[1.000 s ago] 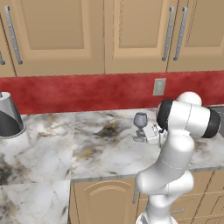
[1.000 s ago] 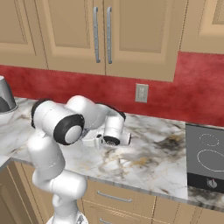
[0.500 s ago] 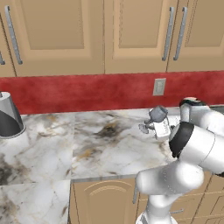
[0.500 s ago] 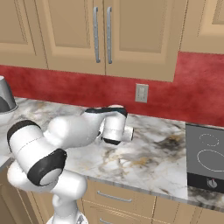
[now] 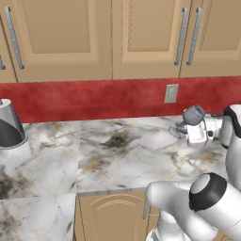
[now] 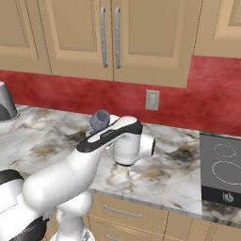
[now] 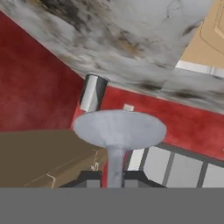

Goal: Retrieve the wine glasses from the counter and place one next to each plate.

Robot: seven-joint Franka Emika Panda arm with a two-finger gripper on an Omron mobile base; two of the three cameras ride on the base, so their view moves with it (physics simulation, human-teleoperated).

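Observation:
My gripper (image 5: pixel 187 126) is shut on the thin stem of a grey-blue wine glass (image 5: pixel 193 114) and holds it tilted just above the right part of the marble counter (image 5: pixel 117 155). From the right base view, the glass bowl (image 6: pixel 100 120) peeks out above my forearm, over the counter (image 6: pixel 174 164). Through the hand camera, the round foot of the glass (image 7: pixel 119 127) spreads just beyond my gripper (image 7: pixel 114 177), the stem running down between the fingertips (image 7: pixel 89 178). The plates are out of view.
A grey and black jug (image 5: pixel 8 124) stands at the counter's far left, and the right base view shows the jug (image 6: pixel 4 103) too. A black cooktop (image 6: pixel 221 169) lies at the right. A wall outlet (image 5: pixel 172 93) sits on the red backsplash below the tan upper cabinets (image 5: pixel 117 37).
The arm has swung round and carried the wine glass up off the counter and to the right in the left base view. The glass has tipped from upright to tilted.

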